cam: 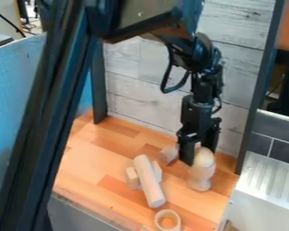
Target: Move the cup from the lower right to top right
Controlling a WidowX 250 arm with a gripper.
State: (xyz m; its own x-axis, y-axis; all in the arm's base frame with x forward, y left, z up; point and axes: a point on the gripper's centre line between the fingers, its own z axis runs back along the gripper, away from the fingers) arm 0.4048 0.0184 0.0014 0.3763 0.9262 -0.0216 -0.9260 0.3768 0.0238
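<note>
Cup (201,173): pale wood, on the right part of the desk (104,155), below the pincer (199,155) and to the right of the rod (149,181).
Cup's long axis: close to upright, the top a touch to the right of the foot in the camera view.
Cup's ends: rounded end up, then a fuller body, a narrow waist and a spreading foot pointing down at the desk.
Pincer: hanging down over the right part of the desk, open, its two fingers apart, with the cup's rounded top at their lower ends; I cannot tell whether either finger touches it.
Arm (198,54): coming in from the top edge, its last part pointing down.
Rod: pale, round, lying aslant, one end toward the upper left, the other toward the lower right.
Block (132,178): lying crosswise to the rod, showing on both sides of it.
Small piece (169,154): pale, just left of the pincer, partly hidden by it; its shape I cannot tell.
Ring (168,220): near the front edge of the desk, below the rod's lower end, its hole facing up.
Wall (141,85): grey boards behind the desk.
</note>
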